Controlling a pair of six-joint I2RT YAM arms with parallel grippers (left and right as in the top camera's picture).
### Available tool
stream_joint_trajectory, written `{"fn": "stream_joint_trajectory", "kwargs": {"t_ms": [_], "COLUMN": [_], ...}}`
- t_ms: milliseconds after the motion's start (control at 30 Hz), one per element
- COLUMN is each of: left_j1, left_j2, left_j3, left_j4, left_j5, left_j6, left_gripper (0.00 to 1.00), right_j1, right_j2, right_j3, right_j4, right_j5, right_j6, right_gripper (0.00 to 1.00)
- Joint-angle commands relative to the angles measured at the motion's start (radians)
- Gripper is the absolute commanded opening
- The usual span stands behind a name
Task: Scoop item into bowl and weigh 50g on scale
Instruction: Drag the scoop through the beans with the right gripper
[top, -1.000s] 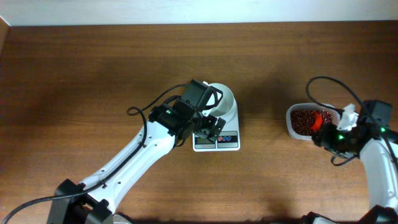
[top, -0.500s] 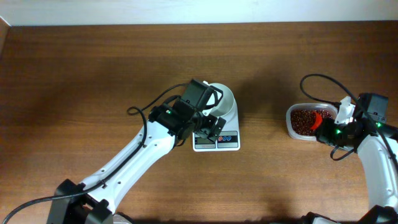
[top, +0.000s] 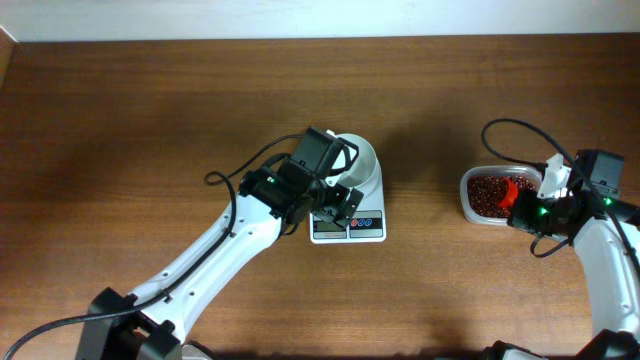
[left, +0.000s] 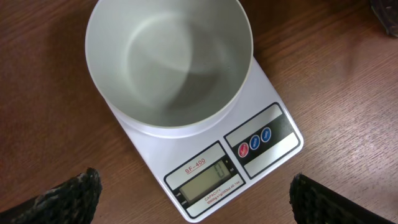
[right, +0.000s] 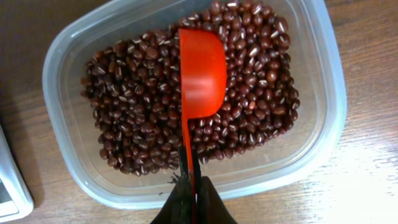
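Note:
The white bowl (top: 357, 160) (left: 168, 59) stands empty on the white scale (top: 348, 222) (left: 249, 155), whose display reads 0. My left gripper (top: 338, 205) (left: 193, 199) is open and hovers over the scale's front edge, holding nothing. The reddish-brown beans (top: 487, 192) (right: 137, 106) fill a clear plastic tub (top: 468, 205) (right: 323, 124) at the right. My right gripper (top: 530, 213) (right: 193, 196) is shut on the handle of a red scoop (top: 512, 190) (right: 200, 71). The scoop is held over the beans with its rounded back showing.
A black cable (top: 510, 135) loops behind the right arm. The left arm (top: 230, 250) stretches from the front left toward the scale. The scale's corner shows at the left edge of the right wrist view (right: 9, 183).
My right arm has shifted a little toward the back, and the red scoop has moved slightly over the tub. The left arm, bowl and scale have not moved.

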Motion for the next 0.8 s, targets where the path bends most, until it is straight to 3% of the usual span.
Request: {"fn": "stream_joint_trajectory", "kwargs": {"t_ms": [0,300,567,700,767], "left_j1": [-0.001,0.0,0.007,0.007,0.007], "left_j2": [-0.001,-0.001,-0.001,-0.001,-0.001], "left_j3": [-0.007,-0.007,-0.007,-0.007,-0.007], "left_j4": [0.002,0.002,0.002,0.002,0.001], "left_j5": [-0.006,-0.006,-0.006,-0.006,-0.006], "left_j6": [0.015,0.016,0.015,0.016,0.015], "left_gripper": [0.99,0.99,0.99,0.99,0.99], "right_j1": [0.004,0.004,0.004,0.004,0.004], "right_j2": [0.001,0.001,0.003,0.003,0.003], "right_j3": [-0.008,-0.008,-0.008,-0.008,-0.008], "right_j4": [0.05,0.171,0.214,0.21,0.204], "right_j5": [0.025,0.043,0.043,0.043,0.043], "right_j6": [-0.002,-0.002,-0.006,-0.006,-0.006], "right_gripper": [0.04,0.05,0.13,0.45,0.49]}}
